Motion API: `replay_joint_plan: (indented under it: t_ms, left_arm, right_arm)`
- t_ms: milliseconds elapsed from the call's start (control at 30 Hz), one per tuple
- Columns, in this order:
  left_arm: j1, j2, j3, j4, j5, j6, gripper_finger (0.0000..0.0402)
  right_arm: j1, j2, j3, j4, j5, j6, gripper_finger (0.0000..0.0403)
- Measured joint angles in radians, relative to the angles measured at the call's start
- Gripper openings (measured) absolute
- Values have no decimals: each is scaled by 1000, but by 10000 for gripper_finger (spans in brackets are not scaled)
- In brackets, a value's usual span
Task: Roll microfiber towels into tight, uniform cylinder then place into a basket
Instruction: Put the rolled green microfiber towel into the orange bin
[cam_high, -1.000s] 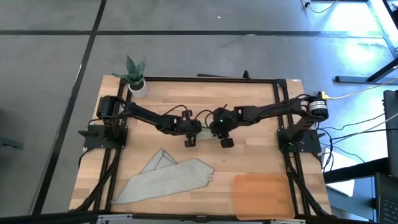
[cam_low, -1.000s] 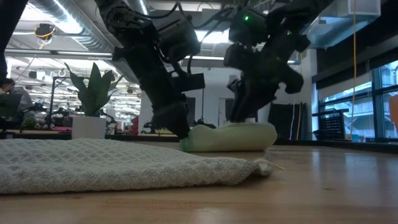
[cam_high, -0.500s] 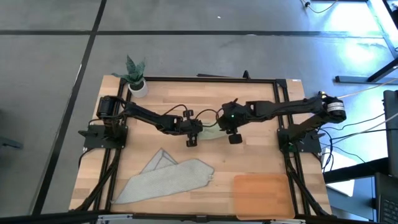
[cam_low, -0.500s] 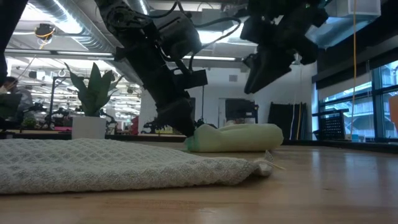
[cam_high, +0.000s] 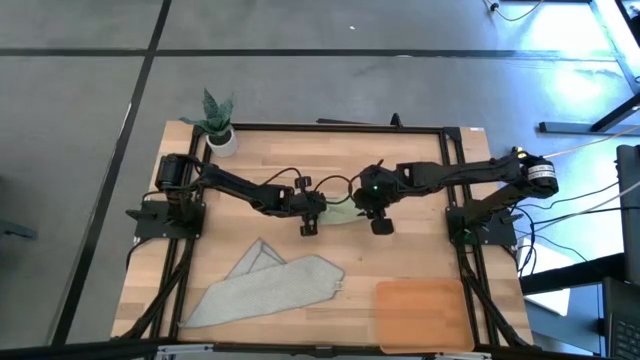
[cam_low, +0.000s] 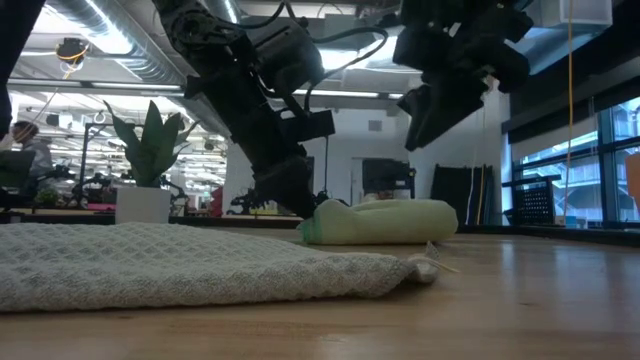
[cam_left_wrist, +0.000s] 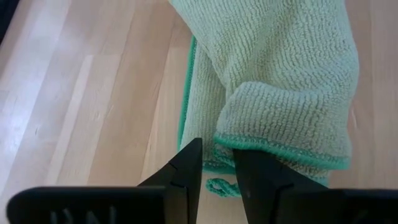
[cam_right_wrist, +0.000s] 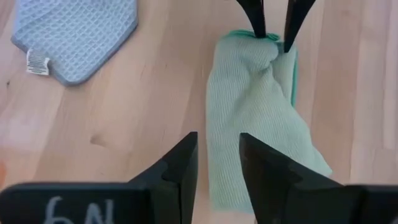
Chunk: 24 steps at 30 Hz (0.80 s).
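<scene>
Green towel (cam_high: 340, 212), loosely rolled into a short bundle, lying on the counter (cam_high: 400, 255) near its middle, well apart from the basket (cam_high: 421, 314) at the counter's near right corner. The grey towel (cam_high: 268, 289) lies flat and unrolled between the green towel and the counter's near edge, to the left of the basket.

The left gripper (cam_left_wrist: 217, 165) is at one end of the green towel, its fingers pinching a fold of that end between them. The right gripper (cam_right_wrist: 219, 163) hangs above the other end of the green towel, clear of it in the low view, its fingers parted a little and holding nothing.

Risks, judged from this arrangement:
- The roll is neither tight nor even: one end is bunched and the other is thick and rounded. With only one end pinched, a lift would probably let the free end sag and unwind.
- The pinch takes only an outer fold. A pull toward the basket could draw that layer out and leave the rest behind.
- If the right gripper comes down off-centre, it may flatten the bundle or push it sideways against the left gripper.
- The grey towel lies near the route to the basket, so a trailing end could catch on it.
</scene>
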<state>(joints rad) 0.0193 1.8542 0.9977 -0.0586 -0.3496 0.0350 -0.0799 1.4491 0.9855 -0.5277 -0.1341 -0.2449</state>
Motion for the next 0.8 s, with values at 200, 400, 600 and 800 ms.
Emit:
replay_joint_plan:
  t_ms: [200, 400, 600, 800]
  left_arm:
    - [0, 0, 0, 2, 0, 0, 85]
    - [0, 0, 0, 2, 0, 0, 86]
    - [0, 0, 0, 2, 0, 0, 86]
    - [0, -1, 1, 2, 0, 0, 86]
  right_arm:
    - [0, 0, 0, 25, 0, 18, 120]
    - [0, 0, 0, 69, -1, 31, 125]
    - [0, 6, 0, 88, -1, 29, 204]
    - [-1, 38, 1, 127, 0, -24, 351]
